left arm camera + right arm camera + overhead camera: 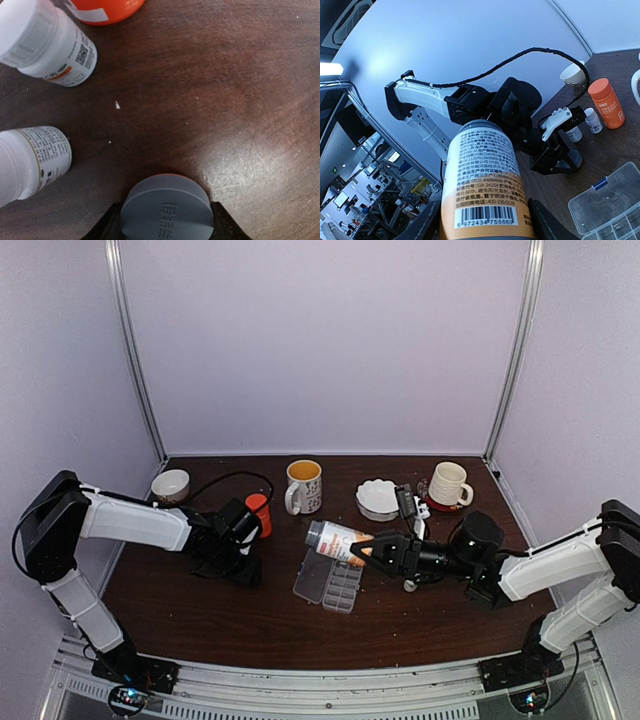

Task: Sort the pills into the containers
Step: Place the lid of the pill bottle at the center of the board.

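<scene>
Bottle (335, 538) clamped in your right claw (365, 548) tilts near the box (330, 588), cap (167, 205) pinched in left claw (166, 227); overtilt could spill pills beside the box.

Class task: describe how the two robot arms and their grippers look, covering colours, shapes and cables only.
Both arms pair white, boxy link shells, seen on the left arm and right arm, with black joint housings. The left gripper and right gripper are mostly black, each with two fingers. A thin black cable loops beside the left arm. No markings are legible.
</scene>
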You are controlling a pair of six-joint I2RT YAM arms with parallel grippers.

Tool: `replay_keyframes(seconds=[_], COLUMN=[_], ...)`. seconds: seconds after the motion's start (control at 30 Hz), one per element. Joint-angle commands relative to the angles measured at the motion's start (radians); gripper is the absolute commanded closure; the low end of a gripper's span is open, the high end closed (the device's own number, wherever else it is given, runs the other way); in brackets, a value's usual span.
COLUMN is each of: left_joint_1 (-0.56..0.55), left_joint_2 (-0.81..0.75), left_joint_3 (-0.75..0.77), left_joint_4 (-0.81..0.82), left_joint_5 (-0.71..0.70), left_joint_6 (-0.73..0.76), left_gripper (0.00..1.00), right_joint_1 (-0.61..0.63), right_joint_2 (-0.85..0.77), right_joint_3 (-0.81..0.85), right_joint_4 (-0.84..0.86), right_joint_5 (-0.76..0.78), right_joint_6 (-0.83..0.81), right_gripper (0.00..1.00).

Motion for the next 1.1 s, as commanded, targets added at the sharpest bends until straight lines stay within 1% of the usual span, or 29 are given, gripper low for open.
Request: replay_keyframes(seconds=[0.0,0.23,0.37,0.43,0.53,0.63,0.77,0.83,0.9,0.93,1.07], left_joint_1=[-0.017,-0.027,-0.034,-0.035,-0.038,-0.039,-0.040,-0.045,-0.049,-0.050,-0.049], left_joint_2=[0.017,0.007,-0.018,-0.036,-0.076,-0.122,-0.156,-0.174,-0.199,-0.211,-0.271], left_joint_3=[0.025,0.038,0.035,0.035,0.030,0.027,0.034,0.037,0.039,0.038,0.048], left_joint_4=[0.021,0.000,-0.011,-0.018,-0.024,-0.034,-0.055,-0.061,-0.073,-0.079,-0.130], left_joint_5=[-0.035,-0.041,-0.060,-0.068,-0.079,-0.086,-0.091,-0.090,-0.106,-0.117,-0.191], left_joint_6=[-0.016,-0.013,-0.015,-0.015,-0.013,-0.007,0.000,0.006,0.005,-0.002,-0.068], left_gripper=[0.78,0.56,0.46,0.43,0.32,0.26,0.21,0.18,0.04,0.03,0.02], right_joint_1=[-0.014,-0.031,-0.039,-0.042,-0.046,-0.049,-0.051,-0.051,-0.051,-0.052,-0.053], right_joint_2=[-0.003,-0.006,-0.009,-0.008,0.003,0.017,0.031,0.034,0.036,0.037,0.044], right_joint_3=[-0.032,-0.080,-0.113,-0.130,-0.153,-0.176,-0.198,-0.210,-0.224,-0.230,-0.261], right_joint_4=[0.067,0.067,0.073,0.084,0.108,0.141,0.152,0.155,0.164,0.168,0.186], right_joint_5=[0.014,0.011,0.013,0.016,0.018,0.023,0.037,0.048,0.056,0.059,0.077], right_joint_6=[-0.001,-0.008,-0.007,-0.006,0.001,0.011,0.012,0.009,0.009,0.009,0.015], right_gripper=[1.00,1.00,1.00,1.00,1.00,1.00,1.00,1.00,1.00,1.00,1.00])
